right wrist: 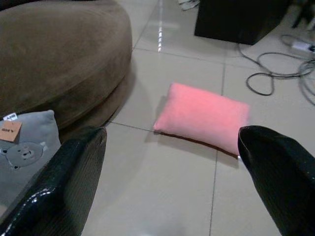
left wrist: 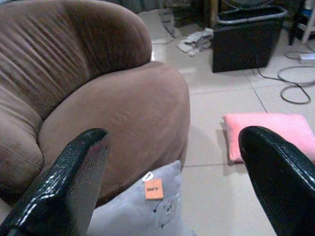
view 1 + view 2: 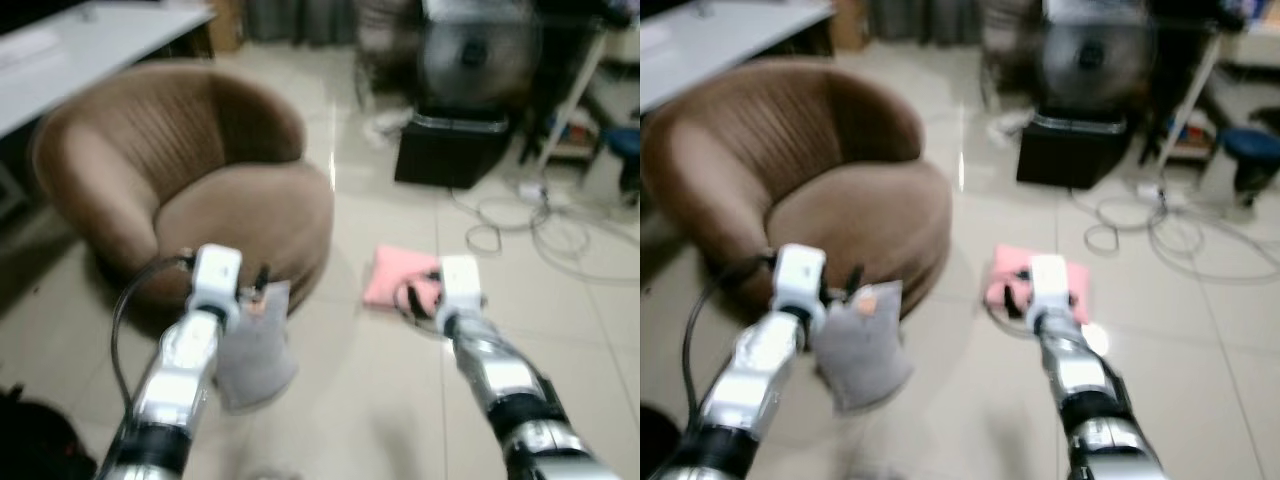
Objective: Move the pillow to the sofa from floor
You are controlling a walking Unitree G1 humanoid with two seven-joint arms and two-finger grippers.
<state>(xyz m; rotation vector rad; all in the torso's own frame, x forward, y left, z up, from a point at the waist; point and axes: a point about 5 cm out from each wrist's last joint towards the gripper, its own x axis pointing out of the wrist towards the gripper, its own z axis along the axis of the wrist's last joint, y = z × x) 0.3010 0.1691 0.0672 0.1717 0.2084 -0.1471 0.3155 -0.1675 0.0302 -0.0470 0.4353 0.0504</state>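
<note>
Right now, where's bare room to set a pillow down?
The brown sofa seat is bare. Open tile lies between the grey pillow and the pink pillow. Crowded: cables near the black box.

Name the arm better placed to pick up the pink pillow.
Right. The right gripper points at the pink pillow on the floor, fingers open; the left gripper hangs over the grey pillow beside the brown sofa.
</note>
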